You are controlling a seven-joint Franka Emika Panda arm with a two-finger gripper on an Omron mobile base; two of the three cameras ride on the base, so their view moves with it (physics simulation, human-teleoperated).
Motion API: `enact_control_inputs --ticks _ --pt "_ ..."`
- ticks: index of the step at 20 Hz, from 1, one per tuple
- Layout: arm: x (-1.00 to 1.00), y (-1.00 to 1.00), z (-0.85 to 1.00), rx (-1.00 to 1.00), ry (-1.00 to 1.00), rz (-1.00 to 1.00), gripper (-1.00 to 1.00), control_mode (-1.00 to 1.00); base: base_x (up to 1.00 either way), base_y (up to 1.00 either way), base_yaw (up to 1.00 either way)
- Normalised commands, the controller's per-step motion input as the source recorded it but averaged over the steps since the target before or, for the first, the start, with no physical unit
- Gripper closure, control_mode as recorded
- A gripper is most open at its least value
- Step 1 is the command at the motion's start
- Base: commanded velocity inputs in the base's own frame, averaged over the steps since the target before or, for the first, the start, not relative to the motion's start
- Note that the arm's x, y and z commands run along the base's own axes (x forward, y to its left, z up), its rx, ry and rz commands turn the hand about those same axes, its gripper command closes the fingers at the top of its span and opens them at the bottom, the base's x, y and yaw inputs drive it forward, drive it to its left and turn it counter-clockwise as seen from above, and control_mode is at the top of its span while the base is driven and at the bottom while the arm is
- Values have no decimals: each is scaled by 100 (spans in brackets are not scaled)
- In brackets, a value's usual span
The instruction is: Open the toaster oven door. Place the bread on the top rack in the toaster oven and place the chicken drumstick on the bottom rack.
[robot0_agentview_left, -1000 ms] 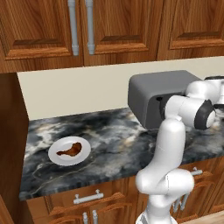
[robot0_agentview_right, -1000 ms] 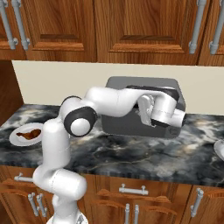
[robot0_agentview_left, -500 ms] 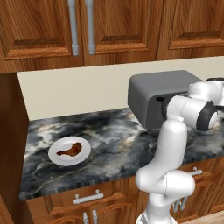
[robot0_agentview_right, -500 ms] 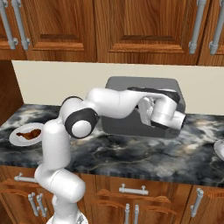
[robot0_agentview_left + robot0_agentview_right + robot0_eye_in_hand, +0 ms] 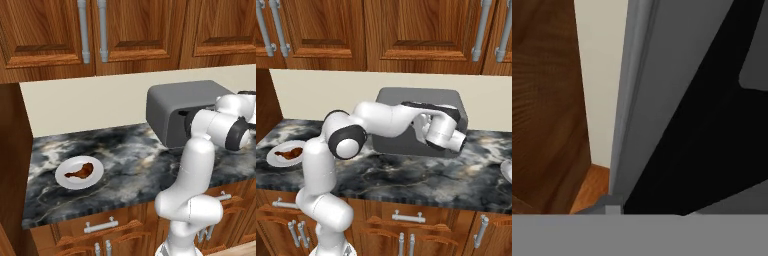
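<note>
Left base view: the dark grey boxy toaster oven stands at the back of the dark marbled stone counter, against the cream wall; its flat dark grey door reads as closed, or nearly so. Well apart to the left, a small dark reddish-brown chicken drumstick lies on a round white plate. The white arm reaches up across the oven's front, hiding the hand. Right base view: the gripper sits pressed to the upper part of the toaster oven door, fingers hidden behind the white wrist. The door should handle as a stiff, light panel swinging down on its lower hinge; best taken along the top edge or handle, pulling out and down in an arc. Smooth finish, so slip is a risk. Hand view: close against grey panel and a dark slanted strip, fingertips not discernible. Jaws look drawn narrow, probably pinching the door's top edge, though the grip itself cannot be confirmed.
</note>
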Motion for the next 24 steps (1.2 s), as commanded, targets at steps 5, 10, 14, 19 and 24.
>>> enact_control_inputs --ticks 5,10,14,19,24 --pt "30 11 33 9 -9 -5 100 -100 0 0 0" --pt "21 6 36 16 -14 -5 100 -100 0 0 0" --pt "18 2 37 10 -11 -6 100 -100 0 0 0" --pt "14 0 39 13 -12 -4 100 -100 0 0 0" --pt "8 0 42 12 -12 -3 100 -100 0 0 0"
